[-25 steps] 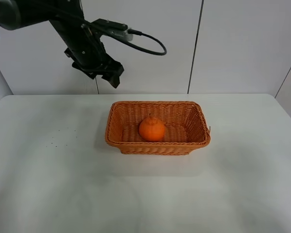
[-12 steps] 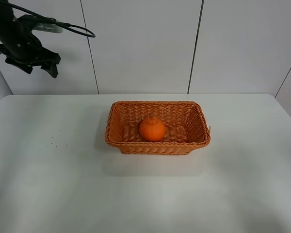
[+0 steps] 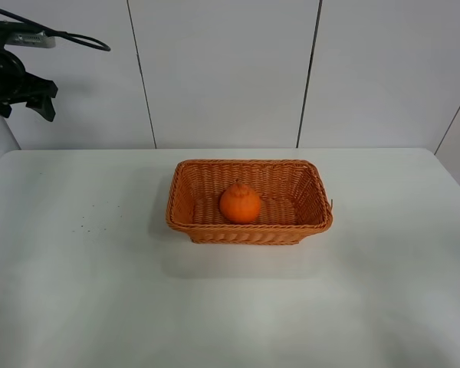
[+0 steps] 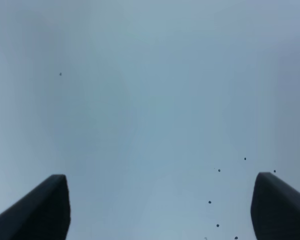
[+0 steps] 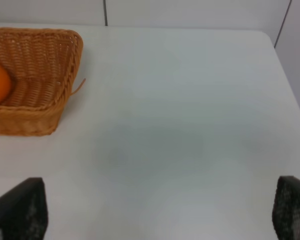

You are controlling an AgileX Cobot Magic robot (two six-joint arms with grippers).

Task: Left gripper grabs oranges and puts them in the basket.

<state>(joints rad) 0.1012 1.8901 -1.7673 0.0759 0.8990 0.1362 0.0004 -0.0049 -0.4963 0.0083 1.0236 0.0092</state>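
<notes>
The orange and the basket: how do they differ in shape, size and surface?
Shape: the orange is round with a small bump on top, while the basket is rectangular with flared sides.
Size: the basket is several times wider than the orange, which lies inside it.
Surface: the orange looks smooth, while the basket is woven wicker.
Both are orange in colour, the basket more brownish.

My high camera looks down from the front over the whole white tabletop (image 3: 77,307), with the basket (image 3: 249,230) mid-frame and a wall behind. My left wrist camera faces down, high over bare tabletop, and shares only the dark specks (image 4: 219,170) with it. My right wrist camera looks low across the tabletop and shares the basket's right end.
</notes>
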